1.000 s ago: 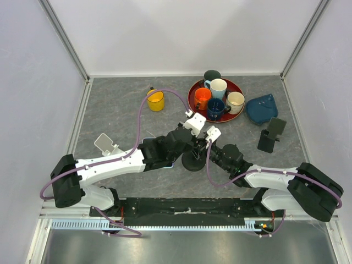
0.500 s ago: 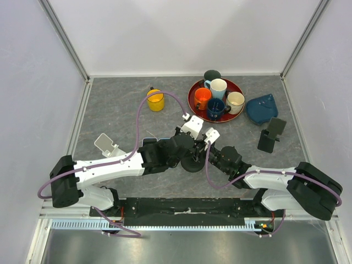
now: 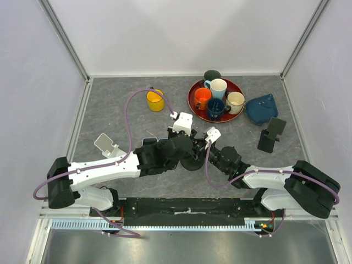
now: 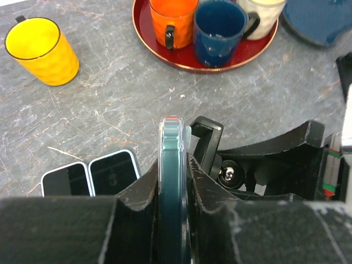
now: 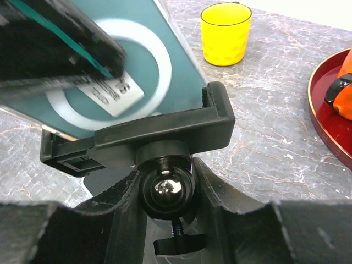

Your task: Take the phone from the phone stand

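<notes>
- Teal-cased phone (image 4: 173, 176) stands on edge at the black phone stand (image 5: 143, 132), near the middle of the table (image 3: 110, 110). Its back, with a white ring, faces the right wrist camera.
- It is probably rigid and fairly light. The smooth case may slip, and the glass face wants care. The 2 flat faces, away from the clamp, look like the best place to pinch.
- Left gripper (image 4: 175, 192) is closed on those 2 faces, the phone edge-on between its fingers. The left arm reaches in low from the left.
- Right gripper (image 5: 166, 192) is clamped around the stand's ball joint (image 4: 228, 176) under the clamp, bracing it. The right arm comes in from the right, so the 2 wrists nearly meet.
- I cannot tell whether the phone's lower edge is free of the clamp.
</notes>
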